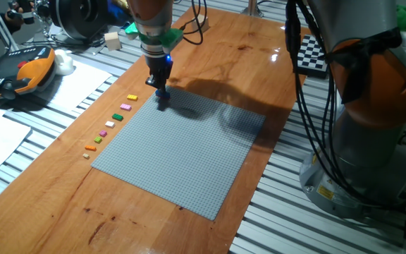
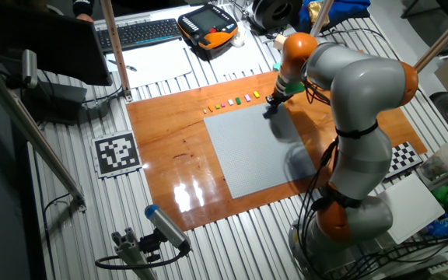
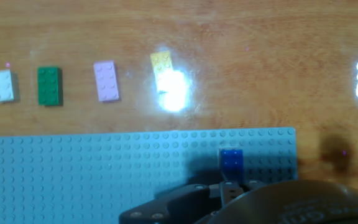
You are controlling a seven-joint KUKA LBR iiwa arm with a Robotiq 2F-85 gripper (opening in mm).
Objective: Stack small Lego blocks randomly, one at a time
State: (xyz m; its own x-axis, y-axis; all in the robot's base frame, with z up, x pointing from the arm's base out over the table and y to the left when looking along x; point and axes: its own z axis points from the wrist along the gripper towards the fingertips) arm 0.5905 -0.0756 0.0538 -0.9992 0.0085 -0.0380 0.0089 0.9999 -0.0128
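Observation:
My gripper (image 1: 163,94) (image 2: 271,111) (image 3: 232,182) stands upright over the far corner of the grey baseplate (image 1: 182,155) (image 2: 247,148) (image 3: 73,174). Its fingers are shut, with nothing between them, over a small blue Lego block (image 3: 232,160) (image 1: 162,91), which sits against the plate's studs near that corner. On the wood beside the plate's edge lies a row of loose small Lego blocks: yellow (image 3: 161,63) (image 1: 132,97), pink (image 3: 107,81) (image 1: 125,107), green (image 3: 49,86) (image 1: 118,117), white (image 3: 2,86) (image 1: 110,124) and, farther along, orange (image 1: 90,148). Glare washes out part of the yellow one in the hand view.
The wooden board (image 1: 259,63) carries the plate. An orange teach pendant (image 1: 27,74) (image 2: 207,19), papers and a wooden cube (image 1: 113,40) lie beyond the block row. A checkerboard (image 1: 310,53) sits at the board's far side, near the arm's base (image 1: 372,120).

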